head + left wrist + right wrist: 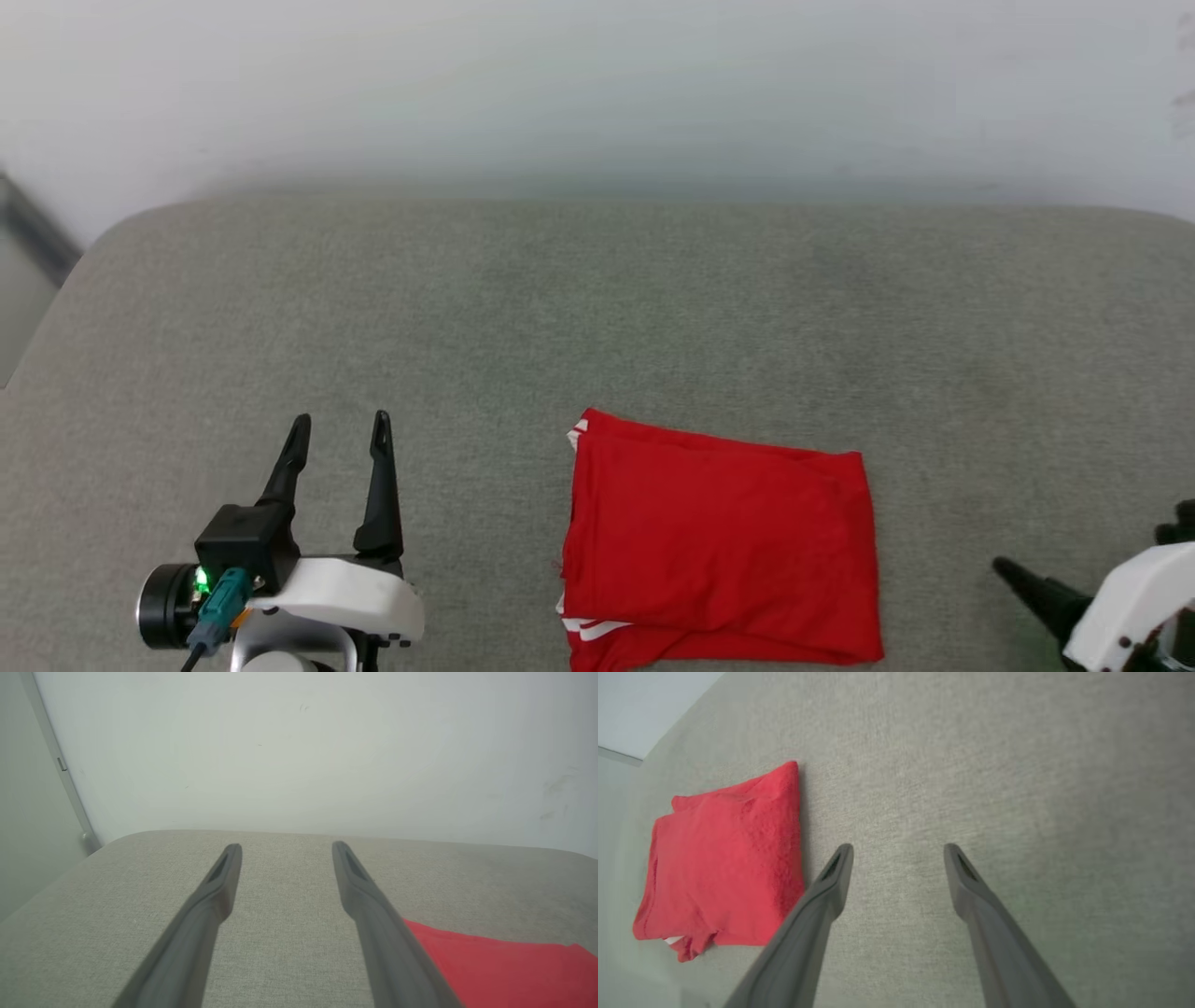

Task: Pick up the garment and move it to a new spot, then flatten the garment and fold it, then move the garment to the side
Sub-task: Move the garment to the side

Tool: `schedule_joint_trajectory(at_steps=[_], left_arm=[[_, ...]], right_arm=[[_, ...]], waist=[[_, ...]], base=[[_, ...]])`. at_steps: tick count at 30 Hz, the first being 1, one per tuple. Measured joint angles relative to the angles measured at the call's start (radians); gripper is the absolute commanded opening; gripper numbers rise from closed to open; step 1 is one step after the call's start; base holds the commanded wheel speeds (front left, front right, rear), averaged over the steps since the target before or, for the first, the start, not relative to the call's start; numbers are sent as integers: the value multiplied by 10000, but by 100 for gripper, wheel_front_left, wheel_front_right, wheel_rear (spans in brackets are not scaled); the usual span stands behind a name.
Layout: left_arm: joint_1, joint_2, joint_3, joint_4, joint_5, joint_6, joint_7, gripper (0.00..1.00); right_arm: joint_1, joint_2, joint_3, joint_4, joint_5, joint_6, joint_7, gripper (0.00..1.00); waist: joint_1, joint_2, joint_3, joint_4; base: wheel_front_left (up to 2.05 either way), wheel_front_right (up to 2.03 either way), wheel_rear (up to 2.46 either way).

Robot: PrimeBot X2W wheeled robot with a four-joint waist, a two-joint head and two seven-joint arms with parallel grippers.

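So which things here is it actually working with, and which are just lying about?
Part of the job:
- red shirt, folded
- left end effector, open
- right end effector, open

Just there:
- grey cushioned surface under the shirt
- white wall

You have the garment [719,541] before you: soft red cloth, matt, lightly creased, its weave faintly nubbly in the right wrist view; the upholstered surface [597,308] under it is grey-beige woven fabric, coarse-grained and matt; the wall [597,84] behind is smooth, pale and dull, with a few faint scuffs; your left gripper [341,420] has matt dark fingers that look like moulded plastic, and a smooth white shell with a slight sheen; your right gripper [896,847] shows the same matt dark-grey finish.
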Motion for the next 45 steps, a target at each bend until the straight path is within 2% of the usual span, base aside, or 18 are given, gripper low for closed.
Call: schedule_joint_trajectory(at_steps=[3,11,14,15,16,20,23,29,33,37,45], left_arm=[[-170,-109,23,-27,94,-65,-12,100],[-529,-297,67,-44,324,-242,-25,100],[-572,-324,92,-4,395,-270,-27,100],[-574,-337,100,12,395,-284,-27,100],[-574,-347,104,29,397,-286,-27,100],[-559,-349,163,104,412,-314,-27,100],[-455,-322,196,125,414,-316,-27,100],[-177,-159,186,-8,470,-268,-23,100],[-78,-117,140,-192,483,-226,-6,100],[-45,-111,71,-374,510,-224,10,100],[-586,13,-309,-1028,911,-339,364,100]], right_arm=[[-411,261,284,675,782,0,610,100],[-1595,984,840,2069,3415,2,1012,100],[-1806,980,1147,2545,3768,13,1137,100],[-1869,951,1206,2663,3910,15,1160,43],[-1920,918,1260,2769,4031,15,1166,0],[-1939,777,1749,2892,4149,6,905,0],[-1941,527,2313,2708,3804,4,422,0],[-2320,-378,3559,2161,1883,2,-790,0],[-2565,-999,4169,2088,117,2,-1032,0],[-2869,-1344,4358,2109,-1254,4,-1007,0],[-3715,-1367,4159,2585,-2307,4,-1476,0]], waist=[[0,0,243,220],[1,0,940,772],[0,0,1091,951],[0,0,1110,996],[1,0,1113,1027],[1,0,967,996],[1,0,770,847],[1,0,437,159],[0,0,322,-546],[1,0,332,-1389],[1,0,803,-3255]], base=[[0,0,0],[0,0,0],[0,0,0],[0,0,0],[0,0,0],[0,0,0],[0,0,0],[0,0,0],[0,0,0],[0,0,0],[0,0,0]])
